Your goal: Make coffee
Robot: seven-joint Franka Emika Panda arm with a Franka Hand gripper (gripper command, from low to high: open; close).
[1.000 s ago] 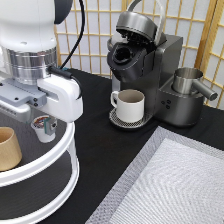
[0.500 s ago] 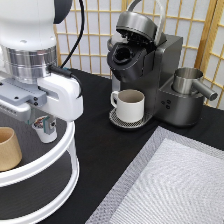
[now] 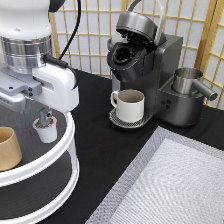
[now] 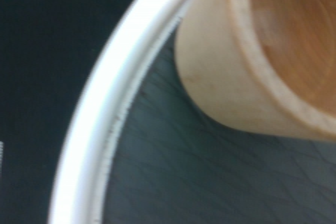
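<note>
Flanking pod — tan cup, end effector

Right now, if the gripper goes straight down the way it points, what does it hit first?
Most likely the pod: the gripper sits directly over it on the tray, with a finger already at its top. Whether it touches, I cannot tell.

arm: glossy white shell, rounded | wrist: ribbed silver metal ring | hand: white boxy housing w/ grey flange | cable: black, runs off upper arm | claw: dark grey fingers
</note>
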